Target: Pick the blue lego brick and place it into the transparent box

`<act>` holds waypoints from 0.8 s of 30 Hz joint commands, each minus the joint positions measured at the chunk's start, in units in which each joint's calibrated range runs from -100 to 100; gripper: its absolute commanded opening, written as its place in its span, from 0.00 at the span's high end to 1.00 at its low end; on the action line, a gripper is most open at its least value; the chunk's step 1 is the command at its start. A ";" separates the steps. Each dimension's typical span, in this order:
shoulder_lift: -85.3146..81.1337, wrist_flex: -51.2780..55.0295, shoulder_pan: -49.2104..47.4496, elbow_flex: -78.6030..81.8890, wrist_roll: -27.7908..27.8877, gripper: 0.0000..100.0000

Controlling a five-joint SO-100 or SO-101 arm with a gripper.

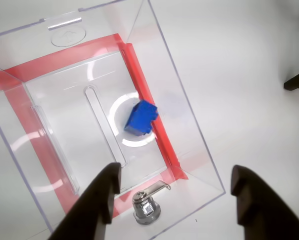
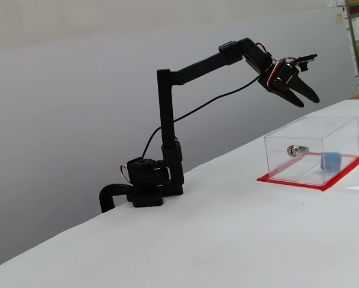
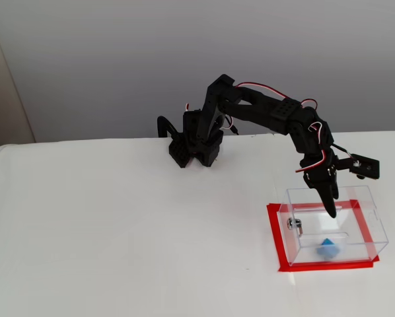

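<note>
The blue lego brick (image 1: 141, 118) already lies on the floor of the transparent box (image 1: 199, 135), below and just ahead of the gripper (image 1: 177, 200), which hangs above the box rim, spread wide and empty.

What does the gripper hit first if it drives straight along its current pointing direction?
Probably the transparent box: the open gripper aims down at its lock end, one finger inside, one outside. Depth is unclear.
</note>
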 commanded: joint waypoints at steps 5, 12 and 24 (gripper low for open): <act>-2.78 -0.91 0.43 -0.71 0.24 0.75; -2.87 -0.91 0.43 -1.16 0.24 0.75; -3.72 -1.00 0.28 -1.25 0.29 0.99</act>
